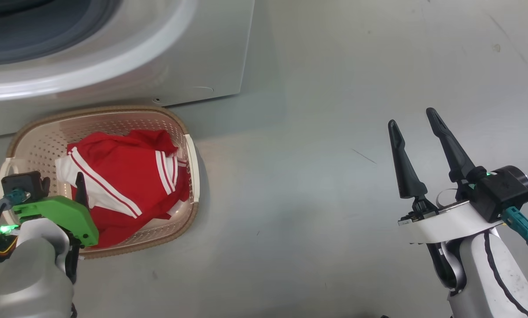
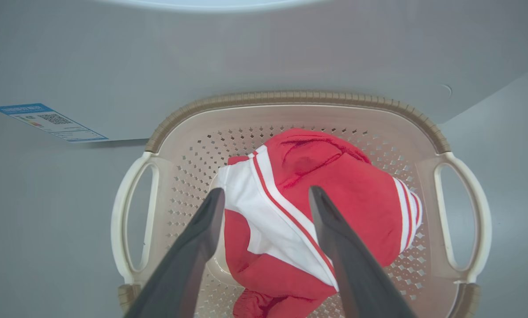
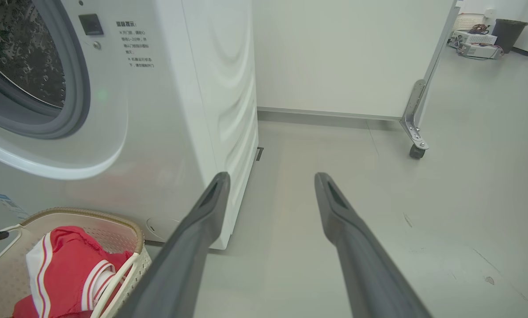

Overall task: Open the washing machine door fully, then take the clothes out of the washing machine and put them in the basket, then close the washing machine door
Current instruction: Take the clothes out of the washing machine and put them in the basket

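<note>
Left gripper (image 2: pixel 266 192): both long dark fingers spread wide, nothing pinched, tips hanging just over the bright red garment with white panels and red-white striped trim (image 2: pixel 334 168). Right gripper (image 1: pixel 412 118): also spread and empty, well off to the side over bare grey floor (image 1: pixel 317 185).

Risks:
- Left fingertips sit low over loose folds. A slanted pull-out could hook the striped trim and haul the cloth over the rim. Lift straight up.
- Small cream perforated plastic basket with brown woven-look rim (image 1: pixel 91 110) looks light. A forearm clipping a loop handle (image 2: pixel 119 221) would shove it.
- Basket sits right at the foot of the big white front-loading washing machine (image 3: pixel 180 110), below the opening. Going for the door means working over it, so it's easy to bump.
- The visible part of the perforated steel drum (image 3: pixel 20 53) shows no red. The rest is out of frame, so can't call it empty.

Clothes: soft, limp crumpled heap filling most of the basket, red edge lying at the near rim.
</note>
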{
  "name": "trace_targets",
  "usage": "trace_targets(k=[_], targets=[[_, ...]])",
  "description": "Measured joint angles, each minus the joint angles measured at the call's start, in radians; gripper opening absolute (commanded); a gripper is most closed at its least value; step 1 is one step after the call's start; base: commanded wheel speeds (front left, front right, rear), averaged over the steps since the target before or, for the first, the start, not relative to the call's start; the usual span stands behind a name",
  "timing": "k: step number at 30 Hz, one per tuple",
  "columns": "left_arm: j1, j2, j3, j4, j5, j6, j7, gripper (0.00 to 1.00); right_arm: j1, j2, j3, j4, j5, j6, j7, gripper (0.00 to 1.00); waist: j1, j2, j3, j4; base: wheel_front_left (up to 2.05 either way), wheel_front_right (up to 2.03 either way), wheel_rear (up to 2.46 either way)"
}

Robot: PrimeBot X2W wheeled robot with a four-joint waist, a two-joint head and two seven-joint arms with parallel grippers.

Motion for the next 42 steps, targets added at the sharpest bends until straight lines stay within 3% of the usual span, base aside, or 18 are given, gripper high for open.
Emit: trace_targets(k=[20, 29, 42], targets=[[0.049, -0.055, -0.083, -0.122, 0.046, -0.042, -0.055, 1.0, 0.058, 0.002, -0.018, 0.074, 0.025, 0.0, 0.0, 1.0, 0.0, 0.0, -0.242, 0.062, 0.0, 0.0, 0.0], [0.123, -0.068, -0.088, -0.356, 0.04, -0.043, -0.055, 1.0, 0.106, 0.002, -0.031, 0.077, 0.028, 0.0, 0.0, 1.0, 0.0, 0.0, -0.352, 0.099, 0.0, 0.0, 0.0], [0.292, -0.085, -0.086, -0.57, 0.022, -0.044, -0.055, 1.0, 0.149, 0.002, -0.037, 0.075, 0.035, 0.0, 0.0, 1.0, 0.0, 0.0, -0.431, 0.117, 0.0, 0.0, 0.0]])
